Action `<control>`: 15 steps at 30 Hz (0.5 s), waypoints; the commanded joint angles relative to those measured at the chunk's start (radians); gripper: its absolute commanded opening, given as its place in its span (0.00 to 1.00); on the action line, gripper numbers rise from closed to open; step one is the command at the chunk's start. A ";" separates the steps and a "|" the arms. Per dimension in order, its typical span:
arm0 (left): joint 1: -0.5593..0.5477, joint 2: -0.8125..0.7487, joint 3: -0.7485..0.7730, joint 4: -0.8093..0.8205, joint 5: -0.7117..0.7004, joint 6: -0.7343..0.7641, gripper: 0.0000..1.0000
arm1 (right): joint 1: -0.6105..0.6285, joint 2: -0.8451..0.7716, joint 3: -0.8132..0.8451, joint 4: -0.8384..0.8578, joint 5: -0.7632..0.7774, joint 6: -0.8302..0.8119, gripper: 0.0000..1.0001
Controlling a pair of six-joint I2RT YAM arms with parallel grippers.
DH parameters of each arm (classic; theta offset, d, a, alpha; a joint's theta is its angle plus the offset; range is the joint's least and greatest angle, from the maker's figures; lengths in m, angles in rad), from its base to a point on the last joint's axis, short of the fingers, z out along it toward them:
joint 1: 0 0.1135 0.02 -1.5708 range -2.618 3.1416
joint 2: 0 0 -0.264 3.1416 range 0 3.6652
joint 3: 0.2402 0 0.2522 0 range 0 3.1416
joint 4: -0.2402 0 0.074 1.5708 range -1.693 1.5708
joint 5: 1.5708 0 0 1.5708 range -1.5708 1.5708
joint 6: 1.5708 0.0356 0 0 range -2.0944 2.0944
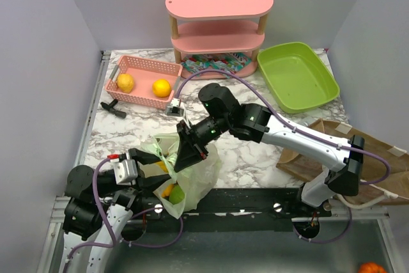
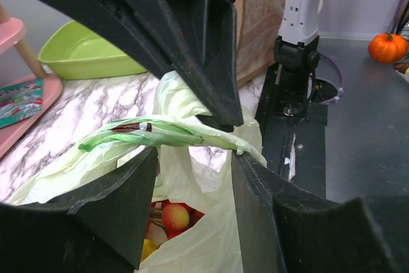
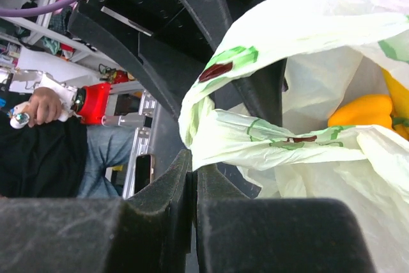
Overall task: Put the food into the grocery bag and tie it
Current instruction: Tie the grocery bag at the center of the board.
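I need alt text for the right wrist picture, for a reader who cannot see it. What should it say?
Seen from its own wrist, the right claw is shut on a fold of the pale-green grocery bag, which is printed with avocado halves. The bag gapes open at the right and shows an orange bell pepper inside.

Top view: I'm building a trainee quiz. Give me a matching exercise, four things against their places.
1. round yellow fruits
2. green tray
3. packets
4. bag

A. lowest tier of the shelf
B. in the pink basket
C. right of the shelf
D. near edge, between the arms

Pairs: 1-B, 2-C, 3-A, 4-D
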 commanded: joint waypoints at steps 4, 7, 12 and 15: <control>0.006 0.008 -0.028 0.084 0.078 -0.063 0.52 | -0.007 0.017 0.050 -0.006 -0.062 -0.023 0.08; 0.006 0.004 -0.038 0.086 0.044 -0.055 0.52 | -0.008 0.009 0.039 0.002 -0.078 -0.016 0.08; 0.006 -0.006 -0.036 0.083 -0.022 -0.037 0.54 | -0.008 -0.009 0.016 0.020 -0.113 -0.005 0.07; 0.006 -0.006 -0.034 0.089 -0.037 -0.035 0.55 | -0.008 -0.017 -0.005 0.046 -0.138 0.011 0.07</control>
